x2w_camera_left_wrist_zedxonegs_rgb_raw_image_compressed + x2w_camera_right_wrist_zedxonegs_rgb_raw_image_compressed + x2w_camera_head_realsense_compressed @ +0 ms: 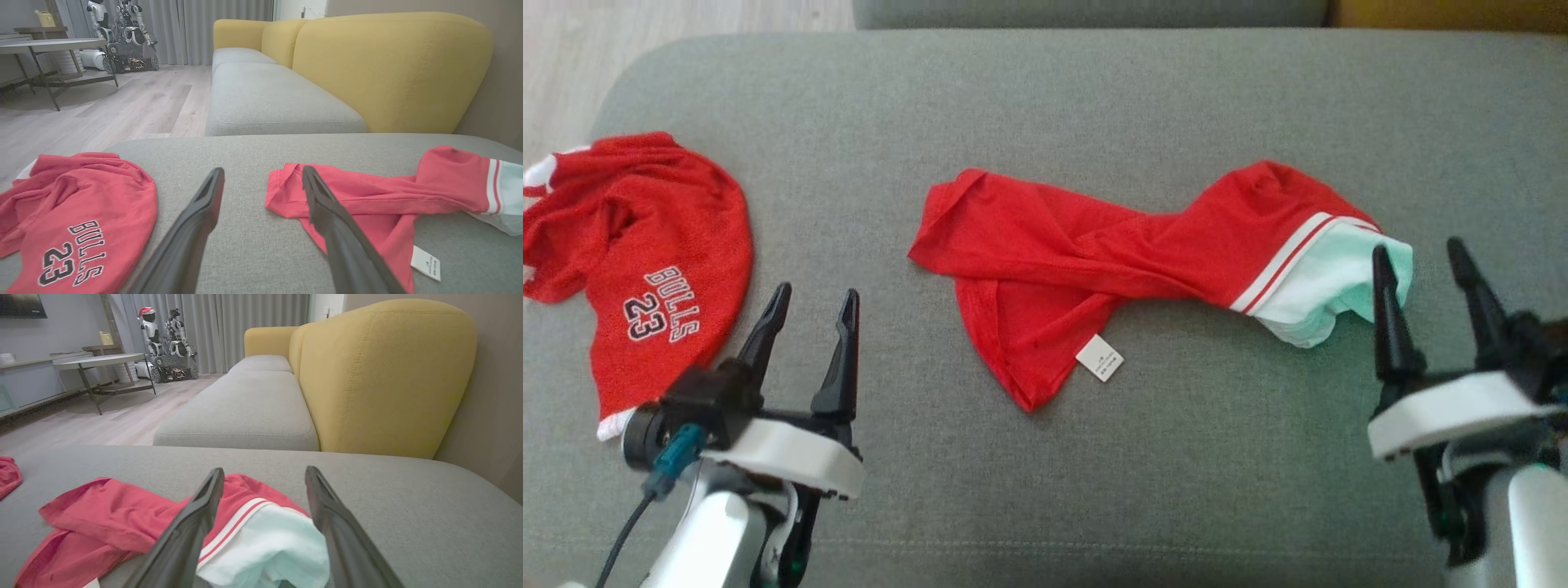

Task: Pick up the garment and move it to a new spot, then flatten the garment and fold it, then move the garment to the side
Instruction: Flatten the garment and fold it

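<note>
Garment (1094, 261): we see it lying twisted on the cushion (1094, 98).
Left gripper (818, 289): spread wide, empty.
Right gripper (1416, 244): spread wide, empty, at the white hem (1319, 286).

Off-task surroundings | grey sofa seat (1094, 98), broad and flat | yellow backrest (384, 375) behind | table (98, 359) on wood floor (122, 420) | two parked robots (175, 332) against grey curtains (253, 322)

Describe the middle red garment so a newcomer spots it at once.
On the wide grey sofa cushion, look at the middle. The twisted red mesh garment lies there, its pale end by the right gripper. Unlike the red BULLS 23 garment at left, it has white stripes and a white tag.
</note>
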Available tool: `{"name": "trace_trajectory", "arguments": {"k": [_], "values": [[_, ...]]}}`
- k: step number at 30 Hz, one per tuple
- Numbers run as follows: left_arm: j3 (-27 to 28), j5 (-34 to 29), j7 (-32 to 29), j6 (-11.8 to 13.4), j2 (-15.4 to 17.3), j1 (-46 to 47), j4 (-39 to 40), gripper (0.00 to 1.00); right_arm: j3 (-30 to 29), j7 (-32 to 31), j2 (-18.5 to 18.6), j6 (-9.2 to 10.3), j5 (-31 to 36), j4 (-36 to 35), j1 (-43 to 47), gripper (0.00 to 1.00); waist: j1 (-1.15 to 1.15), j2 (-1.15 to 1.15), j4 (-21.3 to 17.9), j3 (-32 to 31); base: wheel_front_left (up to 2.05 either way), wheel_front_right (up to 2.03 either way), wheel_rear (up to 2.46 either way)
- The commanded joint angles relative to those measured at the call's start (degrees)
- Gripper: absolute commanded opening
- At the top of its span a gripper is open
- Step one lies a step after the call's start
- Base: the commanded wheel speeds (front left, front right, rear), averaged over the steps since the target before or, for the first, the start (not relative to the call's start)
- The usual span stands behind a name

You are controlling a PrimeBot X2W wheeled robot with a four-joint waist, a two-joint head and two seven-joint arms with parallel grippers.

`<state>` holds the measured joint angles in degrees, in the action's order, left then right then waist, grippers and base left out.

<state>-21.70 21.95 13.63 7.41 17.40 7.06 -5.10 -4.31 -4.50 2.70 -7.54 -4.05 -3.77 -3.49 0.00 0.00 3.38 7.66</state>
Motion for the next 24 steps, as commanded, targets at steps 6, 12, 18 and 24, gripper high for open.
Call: {"name": "trace_trajectory", "arguments": {"k": [6, 12, 18, 24], "values": [[2.19, 0.12, -1.03, 0.84, 2.5, 0.29, 2.87, 1.0, 2.21, -0.47, 0.19, 0.05, -0.95, -3.97, 2.3, 1.0, 0.0, 0.0, 0.0, -1.59, 0.0, 0.0, 0.0], [2.24, 0.21, -1.67, 1.4, 2.98, -0.13, 3.65, 1.0, 2.48, -0.64, 0.19, 0.05, -1.5, -4.66, 3.69, 1.0, 0.0, 0.0, -0.09, -1.86, 0.0, 0.0, 0.0], [2.25, 0.29, -1.89, 1.8, 3.23, -0.09, 4.02, 1.0, 2.63, -0.44, 0.19, 0.05, -2.04, -4.27, 3.43, 1.0, 0.0, 0.0, -0.25, -1.63, 0.0, 0.0, 0.0], [1.58, 0.55, -2.26, 0.67, 2.77, 3.43, 3.92, 1.0, 2.69, -0.35, 0.18, 0.05, -2.17, -4.24, 2.65, 1.0, 0.0, 0.0, -0.33, -0.18, 0.0, 0.0, 0.0]]}}
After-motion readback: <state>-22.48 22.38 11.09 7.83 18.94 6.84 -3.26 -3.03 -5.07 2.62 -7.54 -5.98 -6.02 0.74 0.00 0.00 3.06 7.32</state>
